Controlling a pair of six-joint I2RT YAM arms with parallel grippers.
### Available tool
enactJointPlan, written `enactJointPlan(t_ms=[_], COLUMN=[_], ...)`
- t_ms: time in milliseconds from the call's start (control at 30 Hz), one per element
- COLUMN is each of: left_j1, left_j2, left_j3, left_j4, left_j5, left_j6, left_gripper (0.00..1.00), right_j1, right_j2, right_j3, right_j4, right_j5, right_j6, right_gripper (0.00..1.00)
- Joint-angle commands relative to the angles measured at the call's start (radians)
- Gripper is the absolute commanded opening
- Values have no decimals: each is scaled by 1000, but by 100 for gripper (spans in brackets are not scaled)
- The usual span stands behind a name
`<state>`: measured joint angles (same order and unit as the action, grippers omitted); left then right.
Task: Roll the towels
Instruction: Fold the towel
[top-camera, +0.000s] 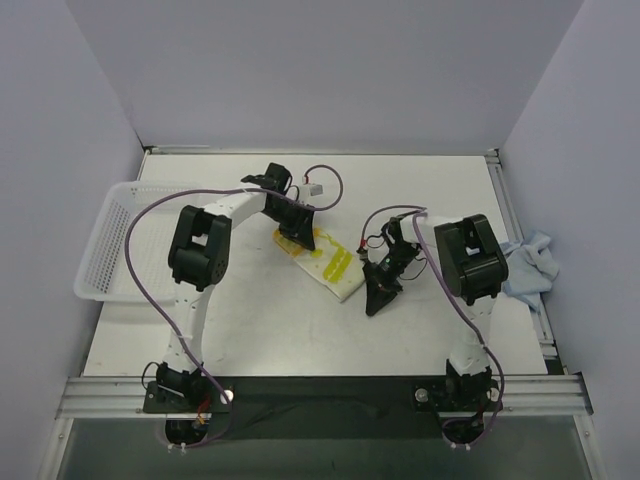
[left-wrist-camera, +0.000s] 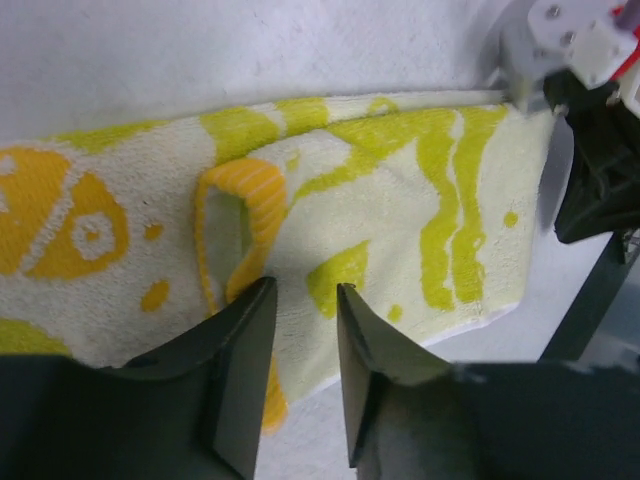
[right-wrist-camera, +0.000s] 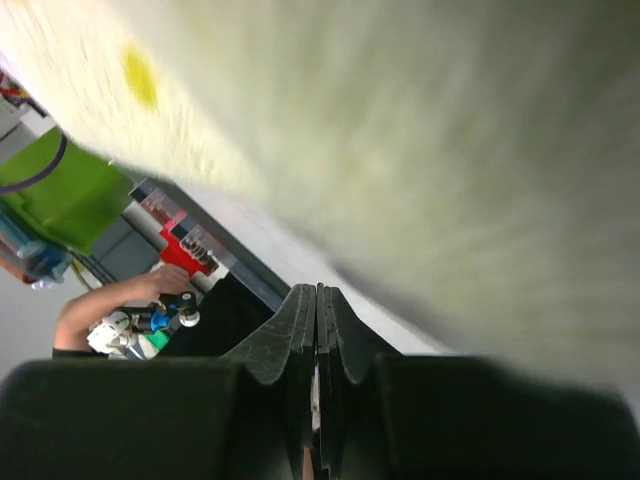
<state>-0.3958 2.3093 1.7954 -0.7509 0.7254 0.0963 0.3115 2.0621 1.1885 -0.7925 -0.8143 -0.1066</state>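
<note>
Two towels are in view. We see the cream-white printed towel (top-camera: 330, 262) lying flat near the middle of the bench (top-camera: 260, 330), slanting between our arms. Our left pincer (left-wrist-camera: 305, 290) stands over its farther end, fingers parted by a narrow gap with yellow-green print showing between them, beside an orange loop (left-wrist-camera: 265, 200). Our right pincer (right-wrist-camera: 317, 292) is at the towel's nearer right end, fingers pressed together with nothing visible between them. The cloth is a blur just beyond the tips. The light blue towel (top-camera: 527, 262) lies crumpled at the bench's right edge, well apart from both pincers. A white mesh basket (top-camera: 105, 250) sits at the left.
</note>
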Motion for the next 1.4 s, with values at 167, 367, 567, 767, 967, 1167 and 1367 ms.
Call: enactJointPlan(t_ms=[167, 367, 567, 767, 967, 1167, 1367], left_j1=[8, 21, 20, 3, 6, 17, 49], left_j2=[-152, -303, -401, -435, -400, -274, -119], left_j3=[3, -125, -241, -346, -462, -366, -158], left_j4=[-28, -34, -77, -70, 39, 79, 82], left_j5=[40, -17, -67, -135, -139, -129, -75], left_j6=[151, 111, 138, 192, 131, 83, 69], left_gripper=[58, 58, 58, 56, 52, 51, 51], right_j1=[-113, -169, -163, -134, -74, -3, 64], right_j2=[-192, -76, 91, 142, 78, 98, 75], right_j3=[92, 362, 477, 419, 254, 211, 171], right_j4=[-62, -74, -86, -65, 13, 39, 78], right_j5=[-47, 58, 46, 6, 23, -28, -77], right_j6=[28, 47, 42, 58, 51, 73, 94], right_gripper=[22, 34, 39, 34, 34, 26, 23])
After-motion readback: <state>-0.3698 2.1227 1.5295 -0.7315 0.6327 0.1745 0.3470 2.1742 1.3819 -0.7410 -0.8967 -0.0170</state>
